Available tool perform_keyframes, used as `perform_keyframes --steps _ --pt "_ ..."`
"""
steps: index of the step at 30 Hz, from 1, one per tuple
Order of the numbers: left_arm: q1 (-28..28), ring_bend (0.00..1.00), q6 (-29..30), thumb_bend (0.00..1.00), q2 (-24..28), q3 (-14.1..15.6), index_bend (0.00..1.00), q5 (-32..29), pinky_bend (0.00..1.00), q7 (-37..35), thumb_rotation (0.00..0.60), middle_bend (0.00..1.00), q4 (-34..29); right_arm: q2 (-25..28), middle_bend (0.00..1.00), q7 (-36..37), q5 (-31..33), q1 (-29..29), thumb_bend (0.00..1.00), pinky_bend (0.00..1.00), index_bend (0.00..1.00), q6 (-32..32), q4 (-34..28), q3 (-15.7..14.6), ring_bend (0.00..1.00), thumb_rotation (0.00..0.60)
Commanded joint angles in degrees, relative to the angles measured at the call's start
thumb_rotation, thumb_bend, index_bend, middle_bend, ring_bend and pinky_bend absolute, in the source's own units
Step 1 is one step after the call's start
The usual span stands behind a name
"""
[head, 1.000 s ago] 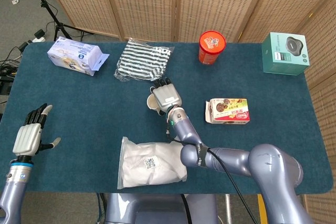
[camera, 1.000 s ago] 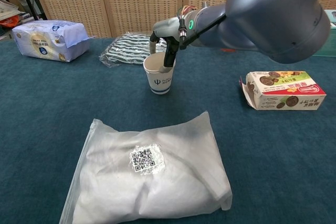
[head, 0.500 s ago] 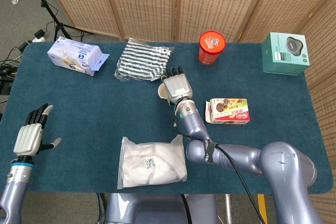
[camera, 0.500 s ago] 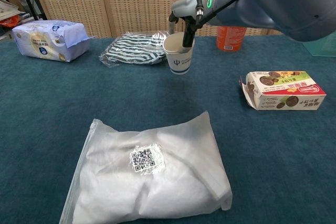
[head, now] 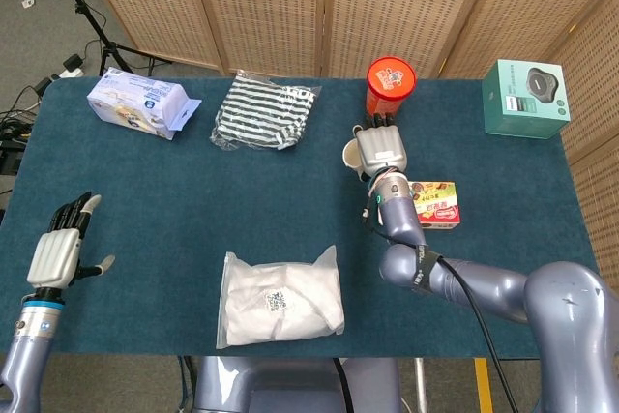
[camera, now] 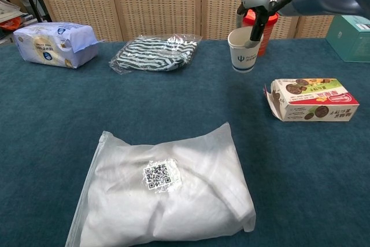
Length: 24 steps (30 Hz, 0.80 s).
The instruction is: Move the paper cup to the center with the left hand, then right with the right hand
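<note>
My right hand holds the white paper cup by its rim, with fingers reaching down over the cup's mouth. In the head view the cup peeks out at the hand's left side, right of the table's middle. It hangs just left of the red canister and farther back than the snack box. The cup is clear of the table. My left hand hovers open at the table's near left edge, far from the cup.
A striped cloth bag and a tissue pack lie at the back left. A large white plastic bag lies at the front centre. A teal box stands at the back right corner.
My right hand has carried the cup from the table's middle to the right and toward the back, up to the red canister. The left hand has stayed put.
</note>
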Motion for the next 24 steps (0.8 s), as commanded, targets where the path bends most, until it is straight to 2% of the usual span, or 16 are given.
perform_keyframes --steps 1,7,24 --pt "-0.02 0.0 -0.05 0.21 -0.03 0.05 0.0 0.01 0.0 0.11 0.6 0.0 -0.04 0.52 0.09 0.49 -0.51 -0.74 0.39 0.0 0.64 -0.23 -0.1 0.02 0.0 0.6" --pt "0.12 0.0 0.39 0.21 -0.01 0.2 0.0 0.36 0.0 0.42 0.6 0.0 -0.36 1.18 0.09 2.04 -1.34 -2.61 0.39 0.0 0.64 -1.41 1.48 -0.12 0.0 0.6" --pt "-0.1 0.0 0.31 0.21 -0.84 0.54 0.0 0.19 0.0 3.31 0.6 0.0 -0.51 3.39 0.09 6.71 -1.19 -9.1 0.39 0.0 0.64 -11.75 12.67 -1.83 0.0 0.6"
